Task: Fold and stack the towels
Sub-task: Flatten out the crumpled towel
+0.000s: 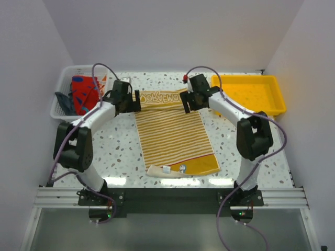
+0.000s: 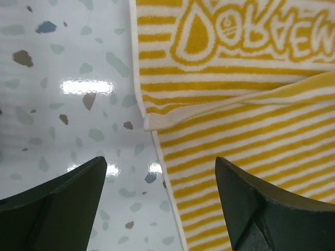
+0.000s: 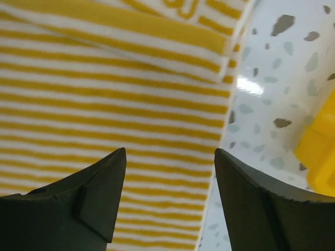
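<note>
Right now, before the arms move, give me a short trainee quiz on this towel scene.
1. True or false: the left gripper and the right gripper are both open.
2. Where are the other towels? A yellow tray; B white basket; C tabletop.
3. Fill in: the right gripper hovers over the striped towel's far ___ corner.
Key: 1 true; 2 B; 3 right.

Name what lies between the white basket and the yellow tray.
The striped towel lies there, with the left end effector and right end effector over its far corners, as the top external view shows.
</note>
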You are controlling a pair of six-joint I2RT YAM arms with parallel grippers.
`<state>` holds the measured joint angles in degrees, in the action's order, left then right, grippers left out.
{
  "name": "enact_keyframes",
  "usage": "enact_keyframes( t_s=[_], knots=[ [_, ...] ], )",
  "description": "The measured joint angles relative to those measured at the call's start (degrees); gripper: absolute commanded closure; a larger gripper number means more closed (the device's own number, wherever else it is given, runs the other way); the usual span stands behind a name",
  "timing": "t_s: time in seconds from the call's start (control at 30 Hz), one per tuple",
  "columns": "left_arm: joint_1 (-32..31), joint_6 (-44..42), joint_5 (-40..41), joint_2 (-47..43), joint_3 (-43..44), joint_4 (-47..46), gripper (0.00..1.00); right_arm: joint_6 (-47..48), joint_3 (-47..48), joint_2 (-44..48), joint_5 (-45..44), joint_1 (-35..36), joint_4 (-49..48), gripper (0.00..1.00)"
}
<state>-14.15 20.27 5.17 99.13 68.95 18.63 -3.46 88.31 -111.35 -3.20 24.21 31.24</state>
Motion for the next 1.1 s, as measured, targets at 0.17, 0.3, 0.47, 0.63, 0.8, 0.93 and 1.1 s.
enact_keyframes(
  t_s=[0.17,0.3,0.47,0.63,0.8,0.93,1.1],
  knots=[
    [0.02,-0.37,1.99,-18.10,-5.29,2.10,0.00,0.57,-8.44,13.05,5.97,11.93,0.87,0.11],
    [0.15,-0.72,5.05,-33.70,-12.92,2.62,0.00,0.63,-14.78,15.96,12.79,22.99,0.57,0.11],
    [0.26,-0.85,8.90,-49.00,-25.07,2.84,0.00,-0.02,-20.74,14.82,17.68,31.56,0.46,0.19],
    [0.26,-0.90,11.34,-55.17,-31.06,4.00,0.00,-0.61,-20.85,11.45,18.38,35.36,-2.38,0.34],
    [0.26,-0.96,13.68,-55.84,-31.28,3.98,0.00,-0.66,-20.50,7.30,18.40,36.70,-4.85,0.37],
    [0.26,-0.98,14.38,-55.36,-31.28,3.61,0.01,-0.39,-19.50,4.13,18.23,37.48,-5.64,0.39],
    [0.26,-1.38,14.86,-55.23,-31.28,3.32,0.01,0.09,-18.03,3.17,18.16,38.25,-6.01,0.53]
  ],
)
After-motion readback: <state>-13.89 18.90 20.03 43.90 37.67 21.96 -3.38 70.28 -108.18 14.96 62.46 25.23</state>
